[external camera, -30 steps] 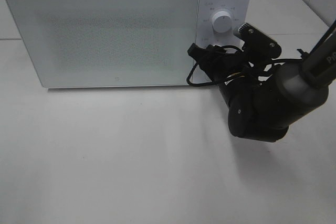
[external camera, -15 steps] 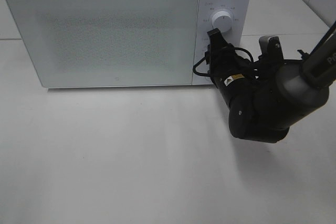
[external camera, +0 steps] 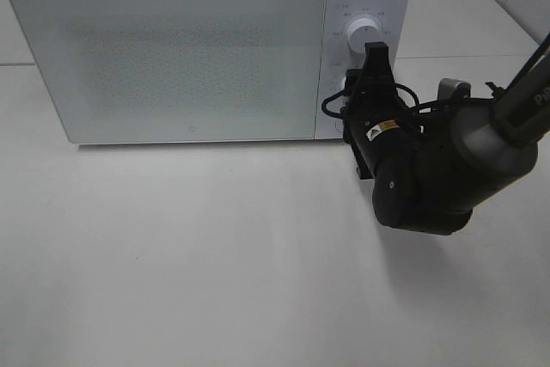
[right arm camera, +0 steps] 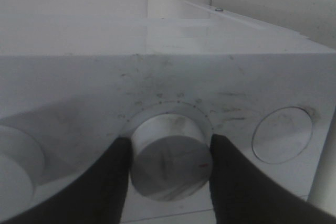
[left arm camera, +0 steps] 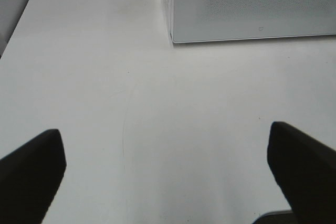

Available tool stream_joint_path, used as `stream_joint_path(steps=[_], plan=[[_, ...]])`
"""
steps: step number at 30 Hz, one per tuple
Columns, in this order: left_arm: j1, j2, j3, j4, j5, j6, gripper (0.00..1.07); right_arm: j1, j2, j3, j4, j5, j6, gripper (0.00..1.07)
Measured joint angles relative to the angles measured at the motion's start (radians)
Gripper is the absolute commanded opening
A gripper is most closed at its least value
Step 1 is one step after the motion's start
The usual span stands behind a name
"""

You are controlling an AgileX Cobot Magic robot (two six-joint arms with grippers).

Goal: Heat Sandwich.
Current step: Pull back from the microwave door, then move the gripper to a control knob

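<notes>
Rolling at the wrist since a second ago, the right gripper [right arm camera: 169, 153] sits at the control panel with its two fingers half closed, pressed against both sides of the lower knob [right arm camera: 168, 169]. Two knobs show: this one and the free upper knob [external camera: 361, 33], plus one round button [right arm camera: 282, 135]. From above, the gripper hides the held knob. The one microwave [external camera: 172, 49] has its frosted door shut. The sandwich is out of sight in every view, so I cannot tell where it lies. The right arm reaches in from the right edge. The left gripper [left arm camera: 168, 177] hangs wide open and empty over the table [external camera: 215, 255].
</notes>
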Motion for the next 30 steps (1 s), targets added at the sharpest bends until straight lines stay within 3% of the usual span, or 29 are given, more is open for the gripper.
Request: stream_joint_path(steps=[8,30], plan=[[0.000,0.000,0.000,0.000,0.000,0.000,1.03,0.002,0.000,0.000,0.010,0.000,0.185,0.10],[0.000,0.000,0.000,0.000,0.000,0.000,1.03,0.002,0.000,0.000,0.009,0.000,0.152,0.16]])
